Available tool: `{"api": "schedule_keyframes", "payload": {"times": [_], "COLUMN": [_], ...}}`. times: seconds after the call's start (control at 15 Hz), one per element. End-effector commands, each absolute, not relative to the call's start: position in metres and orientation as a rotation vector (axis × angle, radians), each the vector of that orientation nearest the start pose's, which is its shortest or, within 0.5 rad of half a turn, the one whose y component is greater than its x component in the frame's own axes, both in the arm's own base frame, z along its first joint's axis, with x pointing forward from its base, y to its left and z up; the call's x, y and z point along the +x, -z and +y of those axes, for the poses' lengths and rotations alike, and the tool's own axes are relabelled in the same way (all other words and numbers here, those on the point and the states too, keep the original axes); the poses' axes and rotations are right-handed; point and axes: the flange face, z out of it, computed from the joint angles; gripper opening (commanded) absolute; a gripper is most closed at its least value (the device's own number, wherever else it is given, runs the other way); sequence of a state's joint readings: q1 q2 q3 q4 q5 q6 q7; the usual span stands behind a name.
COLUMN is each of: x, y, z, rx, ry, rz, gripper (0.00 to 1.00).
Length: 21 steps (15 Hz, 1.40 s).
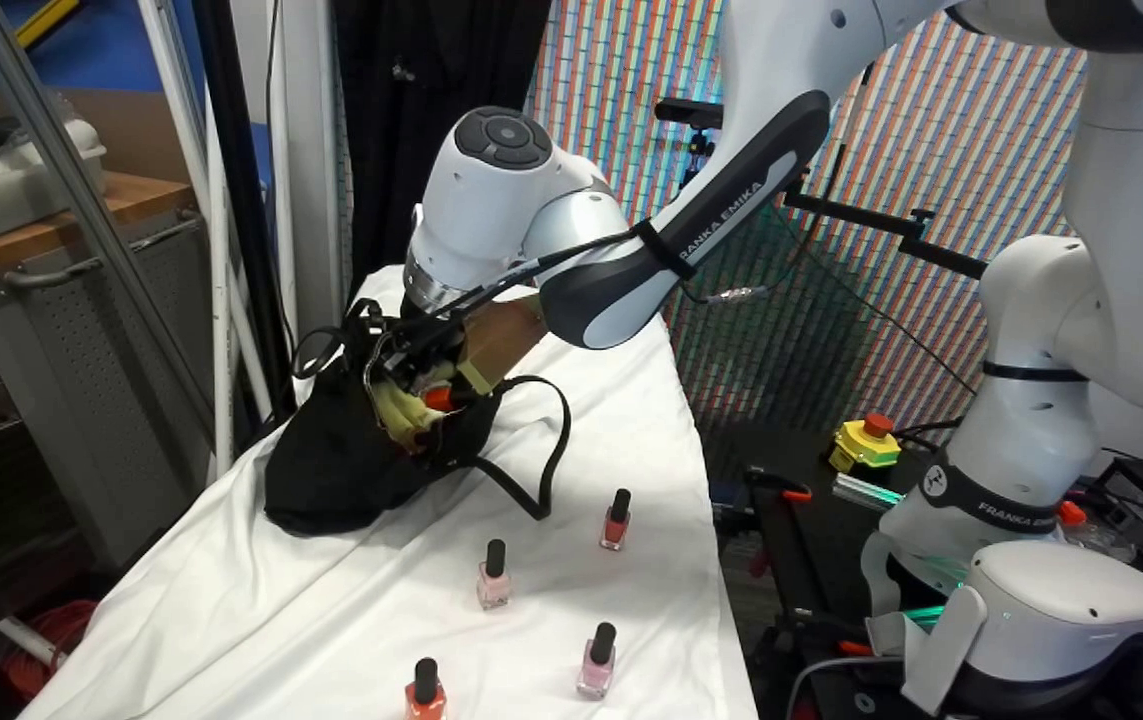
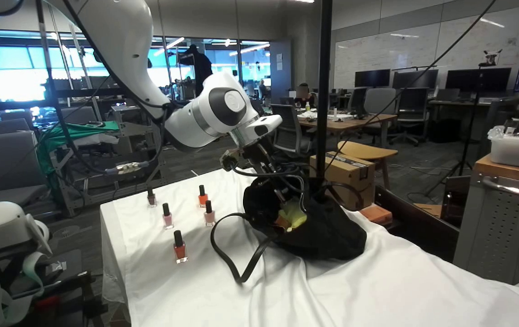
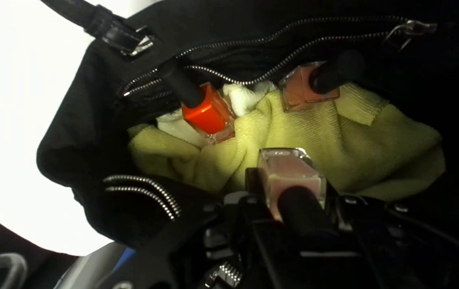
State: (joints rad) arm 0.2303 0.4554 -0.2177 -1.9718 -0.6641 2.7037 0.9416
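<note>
In the wrist view my gripper (image 3: 291, 182) is shut on a pale pink nail polish bottle (image 3: 287, 166), its black cap pointing back toward the camera. The jaws are inside the mouth of a black bag (image 1: 351, 460), which lies on its side with its straps loose. Below the held bottle is a bunched yellow cloth (image 3: 305, 128). An orange-red bottle (image 3: 209, 114) and a coral bottle (image 3: 307, 88) rest on that cloth, near the bag's inner zip. In both exterior views the bag and arm hide the fingertips.
Several nail polish bottles stand upright on the white cloth, among them a red bottle (image 1: 615, 528), a pink bottle (image 1: 494, 585) and a mauve bottle (image 1: 597, 668). A bag strap (image 2: 236, 268) loops across the cloth. Behind the bag sits a cardboard box (image 2: 350, 177).
</note>
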Motion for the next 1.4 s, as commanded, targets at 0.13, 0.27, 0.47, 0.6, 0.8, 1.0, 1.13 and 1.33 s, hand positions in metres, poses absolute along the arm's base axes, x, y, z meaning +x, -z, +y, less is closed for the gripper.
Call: {"api": "schedule_keyframes", "payload": {"times": [0.13,0.27,0.47,0.6,0.8,1.0,1.13,1.33], "x": [0.645,0.642,0.632,0.618,0.587,0.547,0.520,0.485], "y": [-0.267,-0.268,-0.271,-0.274,-0.279,-0.286,-0.292,-0.296], "z": [0.036,0.032,0.027,0.027,0.029,0.031,0.034,0.038], "rx": [-3.299,-3.306,-3.320,-3.327,-3.344,-3.341,-3.326,-3.316], "ry": [0.794,0.789,0.738,0.674,0.579,0.498,0.444,0.368], "rz": [0.572,0.578,0.567,0.528,0.441,0.350,0.309,0.268], "gripper": [0.77,0.92,1.00,1.00,1.00,1.00,1.00,1.00]}}
